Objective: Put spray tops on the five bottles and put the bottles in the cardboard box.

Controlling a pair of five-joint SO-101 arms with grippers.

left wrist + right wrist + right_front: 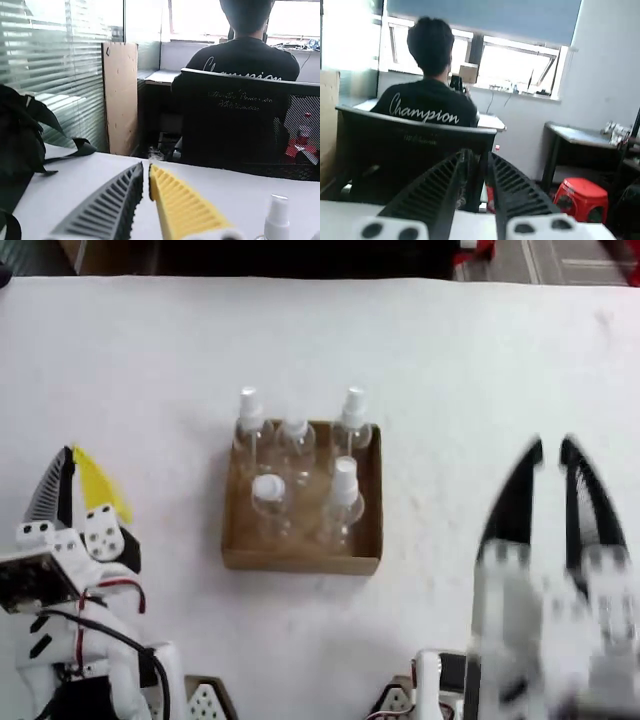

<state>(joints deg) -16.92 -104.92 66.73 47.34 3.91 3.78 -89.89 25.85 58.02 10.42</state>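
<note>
At table (450, 360) centre, five bottles (343, 505), tops (268, 486) on, stood upright in box (300, 562) | clear plastic, judged light, slick, tippy; grip at body below top | left gripper (68, 455) was clenched, empty | right gripper (552, 445) slightly parted, empty; both well apart from box

White table (450, 350), window blinds (50, 50), black office chair (240, 125), red stool (582, 197)
</note>
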